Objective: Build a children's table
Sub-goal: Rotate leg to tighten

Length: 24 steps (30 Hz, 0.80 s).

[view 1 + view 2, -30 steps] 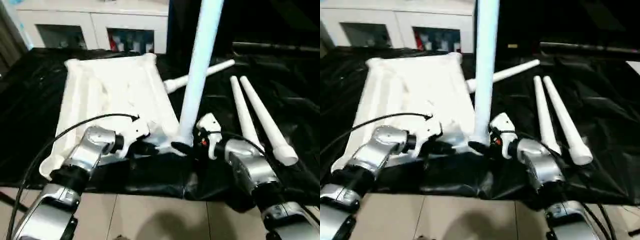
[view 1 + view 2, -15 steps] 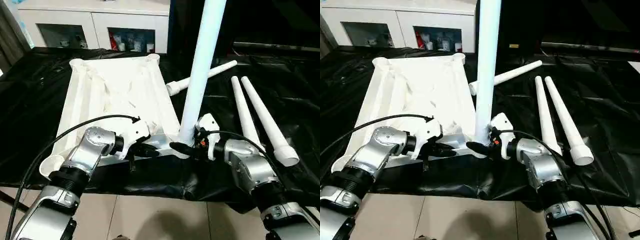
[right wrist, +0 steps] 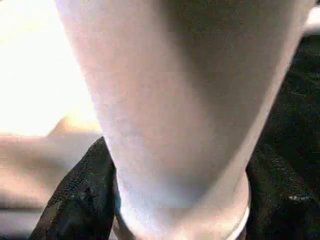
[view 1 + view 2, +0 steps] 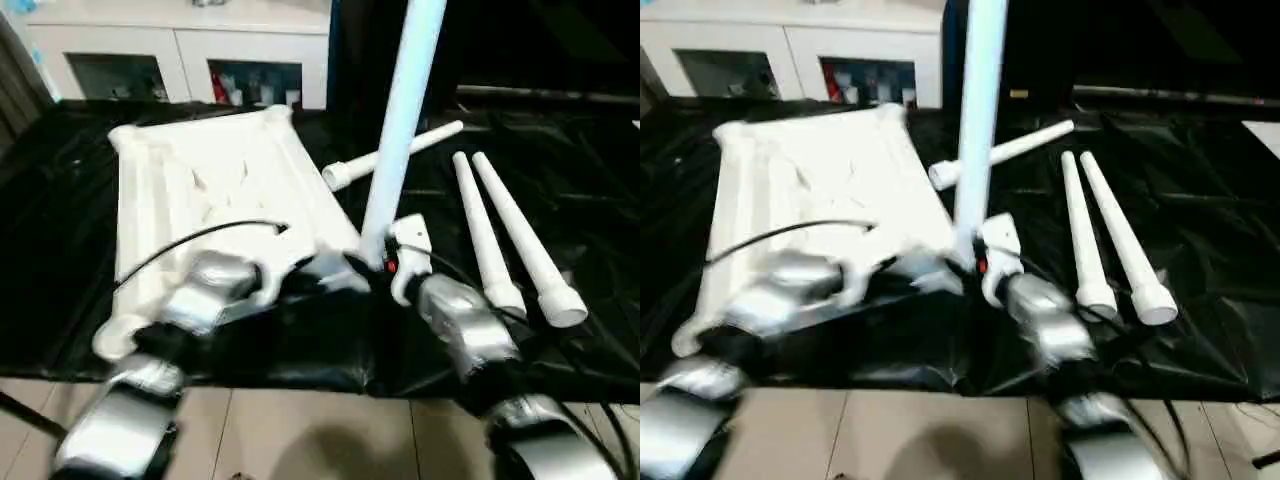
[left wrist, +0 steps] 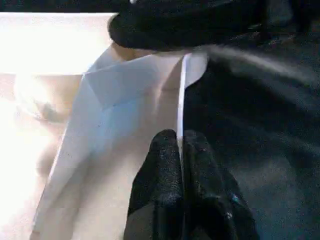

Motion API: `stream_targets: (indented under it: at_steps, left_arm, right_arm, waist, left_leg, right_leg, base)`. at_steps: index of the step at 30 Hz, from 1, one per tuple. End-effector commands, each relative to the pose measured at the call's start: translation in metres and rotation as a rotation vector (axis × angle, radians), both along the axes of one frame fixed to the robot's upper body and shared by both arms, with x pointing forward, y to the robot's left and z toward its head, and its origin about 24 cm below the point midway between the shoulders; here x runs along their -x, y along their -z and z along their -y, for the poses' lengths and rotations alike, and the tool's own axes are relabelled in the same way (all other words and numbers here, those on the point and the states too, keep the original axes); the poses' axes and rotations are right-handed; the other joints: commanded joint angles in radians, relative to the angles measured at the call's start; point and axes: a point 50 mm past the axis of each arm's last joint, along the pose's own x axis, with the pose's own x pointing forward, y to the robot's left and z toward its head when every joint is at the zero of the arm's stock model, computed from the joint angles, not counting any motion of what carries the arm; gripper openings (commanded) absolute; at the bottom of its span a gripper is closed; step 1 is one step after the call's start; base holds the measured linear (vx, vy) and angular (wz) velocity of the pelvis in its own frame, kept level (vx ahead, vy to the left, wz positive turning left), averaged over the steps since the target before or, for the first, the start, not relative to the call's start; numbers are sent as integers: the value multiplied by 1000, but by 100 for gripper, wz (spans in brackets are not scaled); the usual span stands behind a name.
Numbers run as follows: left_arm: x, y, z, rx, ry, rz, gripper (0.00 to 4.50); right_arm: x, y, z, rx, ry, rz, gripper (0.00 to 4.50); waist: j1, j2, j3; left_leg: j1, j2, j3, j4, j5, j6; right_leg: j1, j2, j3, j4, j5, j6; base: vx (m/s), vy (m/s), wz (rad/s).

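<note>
The left gripper's [image 5: 181,165] two black fingers [image 5: 160,170] are pressed together on the thin rim of the tabletop [image 4: 210,190], one finger on each face of that edge. That looks like a steadying hold, so the upside-down top cannot slide on the black sheet [image 4: 560,130] while a leg is worked into it. The right gripper's [image 3: 175,200] fingers [image 3: 75,200] sit on either side of the thick lower end of the upright leg [image 4: 400,120], just above the near corner socket. They close around its base, which suits turning the threaded end into the socket. The leg rises straight up from between those fingers. Three more legs [image 4: 500,230] lie on the sheet beyond the right fingers, well apart from them: two side by side, one crosswise behind the upright leg. A cabinet [image 4: 180,60] stands beyond the top.
</note>
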Motion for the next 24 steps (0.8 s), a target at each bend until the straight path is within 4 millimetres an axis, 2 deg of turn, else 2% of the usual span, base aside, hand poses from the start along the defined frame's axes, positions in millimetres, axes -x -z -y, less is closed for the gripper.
stream_targets:
  at_steps: [1,2,3,5,6,8,10,11,12,13,15,16,19,20,21,22,23,24]
  left_arm:
    - [-4,4,1,42,-148,6,0]
    - [-5,3,9,36,-143,23,0]
    - [-5,3,12,33,-133,34,0]
    - [-5,2,14,32,-127,42,0]
    - [-6,1,16,24,-110,60,0]
    - [-6,2,15,22,-106,59,0]
    - [-6,3,14,19,-103,59,0]
    - [-6,3,13,17,-96,61,0]
    - [-6,3,12,17,-97,62,0]
    - [-6,3,11,17,-98,63,0]
    - [-8,2,9,17,-100,81,0]
    - [-9,0,8,16,-100,98,0]
    - [-12,-3,6,10,-120,146,0]
    - [-14,-7,6,25,-122,174,44]
    - [-17,-13,7,60,-127,187,55]
    - [-17,-13,7,60,-127,187,55]
    - [-22,-26,7,136,-145,223,63]
    - [-24,-33,5,166,-164,240,79]
  right_arm:
    - [9,23,-2,8,68,-121,276]
    - [6,19,-13,30,50,-95,276]
    - [5,16,-19,39,29,-75,276]
    - [4,14,-22,44,16,-62,276]
    - [4,11,-25,27,2,-45,331]
    - [3,9,-26,-38,2,-38,345]
    - [2,7,-26,-66,-3,-20,352]
    - [2,5,-26,-76,-7,-5,381]
    - [1,4,-25,-74,-10,6,389]
    - [1,4,-25,-74,-11,9,389]
    - [0,-3,-18,-51,-44,63,393]
    - [1,-6,-15,-42,-67,89,393]
    - [4,-9,-6,-40,-113,121,393]
    - [7,-10,-1,-35,-132,136,395]
    - [12,-11,7,-19,-146,156,395]
    - [12,-11,7,-19,-146,156,395]
    - [20,-13,18,0,-167,181,395]
    - [25,-13,24,5,-173,191,395]
  waist:
    - [1,-12,-56]
    - [3,-11,-57]
    - [3,-13,-60]
    - [6,-14,-64]
    - [7,-14,-64]
    - [9,-15,-62]
    - [9,-13,-60]
    - [5,-12,-58]
    - [2,-10,-58]
    - [0,-10,-58]
    - [-1,-8,-58]
    - [1,-11,-58]
    - [2,-10,-62]
    - [1,-11,-63]
    - [4,-10,-64]
    - [6,-12,-65]
    - [14,-11,-68]
    - [16,-9,-72]
  left_leg:
    - [18,35,-16,-63,-230,0]
    - [17,35,-15,-63,-220,5]
    - [10,34,-14,-62,-192,16]
    - [5,32,-12,-56,-145,50]
    - [3,31,-11,-55,-136,66]
    - [4,31,-9,-55,-146,74]
    - [6,32,-10,-57,-176,74]
    - [2,33,-15,-62,-194,62]
    - [6,36,-14,-63,-212,56]
    - [6,35,-14,-63,-217,54]
    - [6,36,-14,-63,-218,51]
    - [4,35,-14,-62,-216,56]
    - [-1,34,-15,-60,-183,73]
    - [-1,34,-15,-59,-178,76]
    - [0,33,-14,-56,-162,85]
    - [0,33,-14,-55,-149,89]
    - [-2,32,-14,-51,-119,108]
    - [1,34,-13,-48,-103,113]
  right_leg:
    - [27,-68,47,-92,-285,-188]
    - [28,-68,47,-90,-263,-188]
    - [33,-67,45,-82,-204,-193]
    - [39,-67,44,-73,-109,-206]
    - [40,-68,43,-73,-95,-211]
    - [39,-69,43,-76,-112,-210]
    - [37,-71,42,-82,-166,-203]
    - [41,-71,39,-85,-216,-191]
    - [36,-71,40,-88,-235,-190]
    - [36,-71,40,-89,-240,-190]
    - [34,-71,41,-88,-236,-194]
    - [37,-69,41,-89,-224,-189]
    - [42,-68,41,-82,-155,-185]
    - [43,-68,40,-80,-145,-189]
    - [43,-68,40,-79,-122,-191]
    - [45,-67,40,-78,-104,-190]
    - [48,-69,40,-73,-48,-205]
    - [49,-67,41,-67,-7,-215]
  base:
    - [0,0,0]
    - [0,0,0]
    - [0,0,0]
    - [0,0,0]
    - [0,0,0]
    - [0,0,0]
    - [0,0,0]
    - [0,0,0]
    - [0,0,0]
    - [0,0,0]
    - [0,0,0]
    - [0,0,0]
    - [0,0,0]
    - [0,0,0]
    - [0,0,0]
    - [0,0,0]
    - [0,0,0]
    - [0,0,0]
